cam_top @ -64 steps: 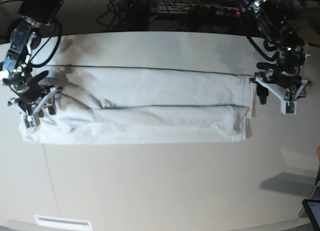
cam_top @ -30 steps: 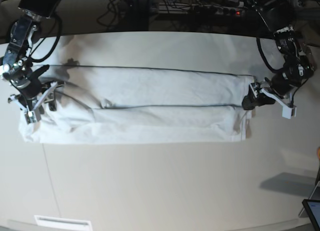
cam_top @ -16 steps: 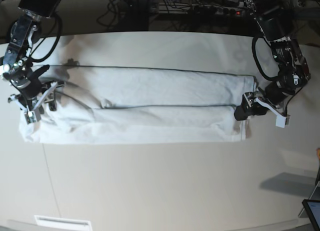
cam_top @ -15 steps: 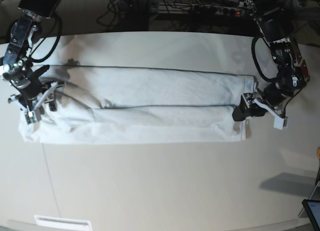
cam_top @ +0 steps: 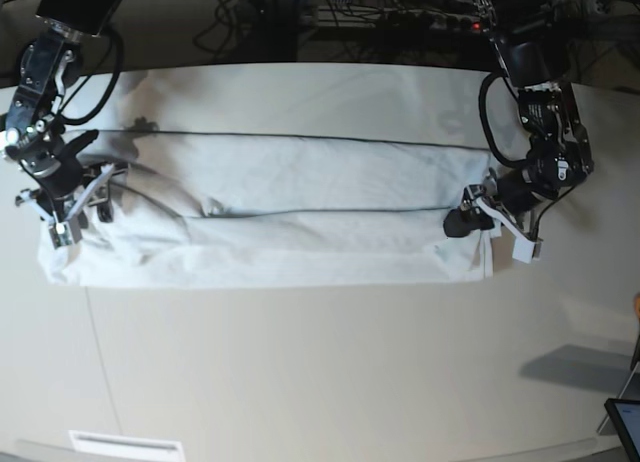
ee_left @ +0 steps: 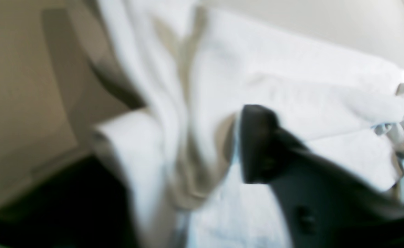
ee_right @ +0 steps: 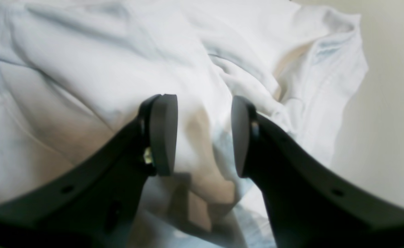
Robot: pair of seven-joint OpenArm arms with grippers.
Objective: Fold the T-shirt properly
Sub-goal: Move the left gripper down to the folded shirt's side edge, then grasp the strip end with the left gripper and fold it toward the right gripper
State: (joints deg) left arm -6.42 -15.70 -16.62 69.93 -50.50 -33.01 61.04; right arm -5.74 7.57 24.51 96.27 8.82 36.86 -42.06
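T-shirt (cam_top: 270, 207) lies folded lengthwise across the desk (cam_top: 330, 372). My left gripper (cam_top: 482, 222) reaches low over its hem end; those jaws stand half open; I cannot tell whether they are moving. My right gripper (ee_right: 203, 137) angles down, jaws apart astride bunched cloth.

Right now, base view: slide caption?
Both grippers, left and right, at opposite ends of the lengthwise-folded T-shirt.

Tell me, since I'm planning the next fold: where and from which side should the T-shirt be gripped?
Grip the T-shirt at its two short ends, coming in from outside each end. It lies as a long narrow band across the table, so those ends are its free stacked edges. The left claw and right claw already sit there.
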